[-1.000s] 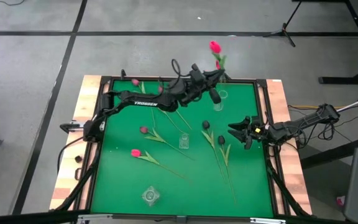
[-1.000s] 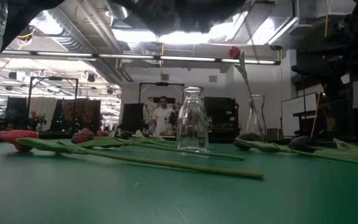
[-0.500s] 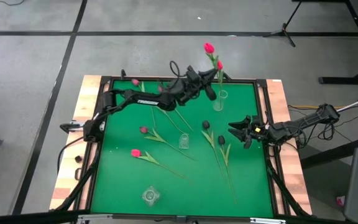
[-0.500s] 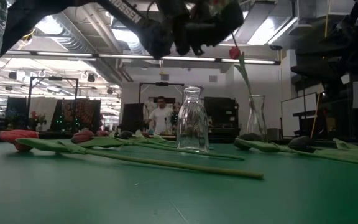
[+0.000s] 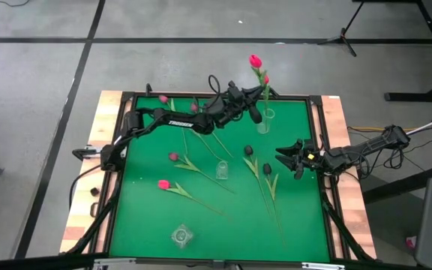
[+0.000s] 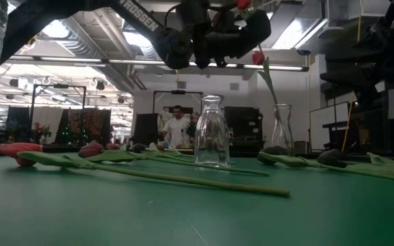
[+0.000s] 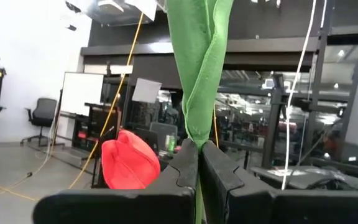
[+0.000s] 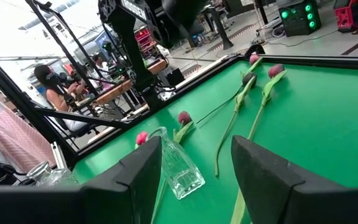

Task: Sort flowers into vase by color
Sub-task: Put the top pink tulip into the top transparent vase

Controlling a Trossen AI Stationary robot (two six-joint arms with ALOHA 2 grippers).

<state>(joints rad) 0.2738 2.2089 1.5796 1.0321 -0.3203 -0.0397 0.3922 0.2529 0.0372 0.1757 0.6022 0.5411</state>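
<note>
My left gripper [image 5: 250, 107] hovers over the far side of the mat, next to the far glass vase [image 5: 263, 120], shut on a pink-red tulip whose head [image 5: 255, 60] stands above it. That vase holds another pink-red tulip [image 6: 258, 58], its stem inside the glass. Its head [image 7: 129, 165] shows in the left wrist view beside my fingers. On the mat lie a pink-red tulip [image 5: 163, 184], a mauve one [image 5: 173, 157] and two near-black ones [image 5: 248, 151] [image 5: 267, 169]. My right gripper [image 5: 285, 159] waits open by the right edge. My left gripper pinches the tulip's green stem and wrapped leaf [image 7: 197, 144] between its two shut fingers. The tulip is lifted clear and stands roughly upright, its leaf rising past the fingertips and its head on top. The stem below the fingers is hidden by the gripper.
A small glass bottle [image 5: 221, 171] stands mid-mat, and another glass vase [image 5: 181, 236] stands near the near edge. Two more tulips [image 5: 163, 98] [image 5: 194, 107] lie along the far edge under the left arm. A raised black frame [image 5: 319, 105] borders the mat. A person [image 6: 177, 128] stands beyond the table.
My left gripper has come down with the tulip: in the low view it has dropped from the top edge into full view. It has also shifted slightly toward the table's left, staying shut on the stem. The right arm has kept still.
</note>
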